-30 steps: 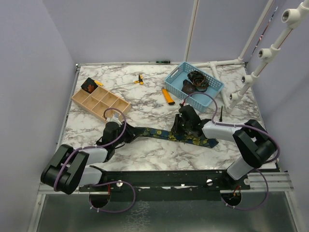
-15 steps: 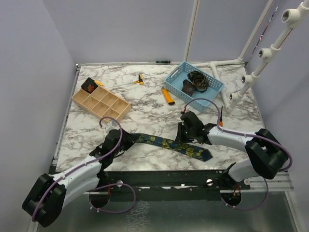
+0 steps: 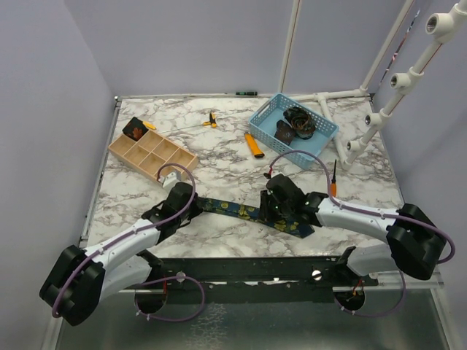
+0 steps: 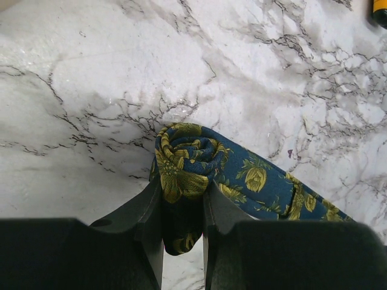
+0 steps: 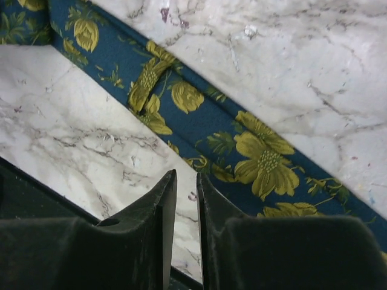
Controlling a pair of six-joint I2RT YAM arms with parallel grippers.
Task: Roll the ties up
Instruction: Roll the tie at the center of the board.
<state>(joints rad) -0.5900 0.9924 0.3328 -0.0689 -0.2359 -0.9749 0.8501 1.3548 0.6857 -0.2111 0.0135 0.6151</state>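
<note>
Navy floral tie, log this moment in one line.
tie: one end coiled, rest flat | left gripper: shut on coiled end | right gripper: over flat stretch, grip unclear

Tie (image 5: 199,115) cut off by right wrist view edges; basket (image 3: 271,140) contents indistinct.

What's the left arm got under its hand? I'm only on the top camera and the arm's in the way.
Observer: On the left wrist view, the left gripper has its jaws shut on the navy floral tie, right at an end wound into a small coil.
Operator: Is the right one grabbing it too?
Observer: It doesn't look so. On the right wrist view, the right gripper has its jaws a narrow gap apart, with bare marble table showing between them.
Operator: Is the tie bunched up there?
Observer: No, it lies flat just past those tips, big yellow flowers facing up.
</note>
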